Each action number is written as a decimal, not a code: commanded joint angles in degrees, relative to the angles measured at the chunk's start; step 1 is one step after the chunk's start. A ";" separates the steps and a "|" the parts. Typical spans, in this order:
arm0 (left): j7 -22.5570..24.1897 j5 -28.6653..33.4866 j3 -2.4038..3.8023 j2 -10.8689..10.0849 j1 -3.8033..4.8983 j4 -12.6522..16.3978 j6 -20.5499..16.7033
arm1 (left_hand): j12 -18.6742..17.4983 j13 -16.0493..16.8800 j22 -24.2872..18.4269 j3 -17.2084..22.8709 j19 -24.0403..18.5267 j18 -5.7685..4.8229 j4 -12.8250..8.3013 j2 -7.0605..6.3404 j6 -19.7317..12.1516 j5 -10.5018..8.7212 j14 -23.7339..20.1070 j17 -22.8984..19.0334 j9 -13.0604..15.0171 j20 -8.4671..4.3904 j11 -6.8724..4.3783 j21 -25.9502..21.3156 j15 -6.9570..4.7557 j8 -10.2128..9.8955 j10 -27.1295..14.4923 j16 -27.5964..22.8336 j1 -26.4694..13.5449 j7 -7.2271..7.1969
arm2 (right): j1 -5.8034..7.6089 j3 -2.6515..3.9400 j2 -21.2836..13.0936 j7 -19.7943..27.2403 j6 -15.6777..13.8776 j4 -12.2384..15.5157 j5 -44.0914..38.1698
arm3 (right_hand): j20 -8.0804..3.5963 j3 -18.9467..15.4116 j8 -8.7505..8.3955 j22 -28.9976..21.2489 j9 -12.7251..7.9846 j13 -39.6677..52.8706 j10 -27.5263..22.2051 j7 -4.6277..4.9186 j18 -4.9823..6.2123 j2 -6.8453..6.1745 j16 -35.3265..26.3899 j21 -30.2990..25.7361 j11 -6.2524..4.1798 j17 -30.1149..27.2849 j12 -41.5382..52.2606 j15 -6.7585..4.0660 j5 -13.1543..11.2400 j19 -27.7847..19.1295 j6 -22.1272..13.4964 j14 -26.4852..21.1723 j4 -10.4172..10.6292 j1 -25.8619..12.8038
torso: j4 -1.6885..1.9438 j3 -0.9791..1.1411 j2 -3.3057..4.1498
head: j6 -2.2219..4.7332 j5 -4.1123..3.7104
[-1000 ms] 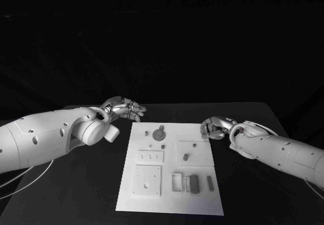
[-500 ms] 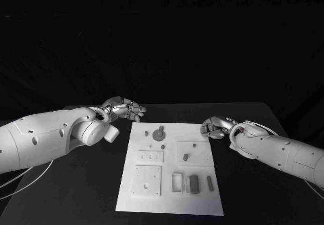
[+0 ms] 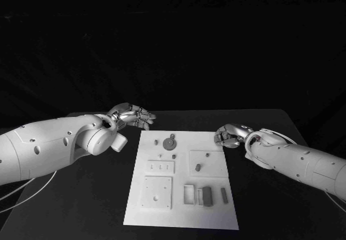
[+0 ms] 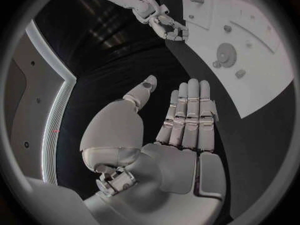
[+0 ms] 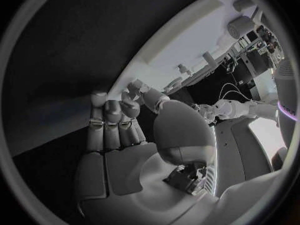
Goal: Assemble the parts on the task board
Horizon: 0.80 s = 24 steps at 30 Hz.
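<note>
The left hand hovered off the far left corner of the task board, holding nothing. Its wrist view showed its fingers laid out straight and side by side, the thumb standing apart, over bare black counter; the head view left that pose hard to read. The right hand sat at the board's far right corner, just beside its right edge, and whether it touched the edge could not be told. Its wrist view showed its fingers bent forward at the tips with the thumb alongside, and nothing visible between them; the hand was partly open, holding nothing.

Both hands flanking the far end with empty palms reads, in my judgement, as a ready stance with no part yet chosen.

On the board, the head view gave the full layout: a round disc with small pegs beside it near the far edge, a dark short part on a raised plate at the right, and several long bar-shaped parts by rectangular slots near the front right corner. A square plate with holes lay at the front left.

The left wrist view added the right hand seen from across the counter, fingers curled, and the disc close up.
</note>
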 commanded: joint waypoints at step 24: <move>0.17 -0.11 0.04 0.06 0.07 0.12 0.38 | -0.36 -0.09 0.11 0.06 -0.17 0.21 -0.27 -0.10 -0.32 -0.02 0.01 0.13 0.15 0.14 0.29 -0.38 0.28 -0.42 -0.22 -0.32 0.52 0.28 | -0.17 -0.13 0.07 -1.02 -0.98 0.38 -0.52 | -0.24 -4.29 -1.31 0.66 -0.33 -0.03 -0.59 0.57 0.98 -3.27 0.09 0.01 0.15 -0.37 0.16 -0.09 0.14 -0.21 -1.63 -0.07 1.07 -4.69 | 0.01 0.03 0.01 | 0.05 0.00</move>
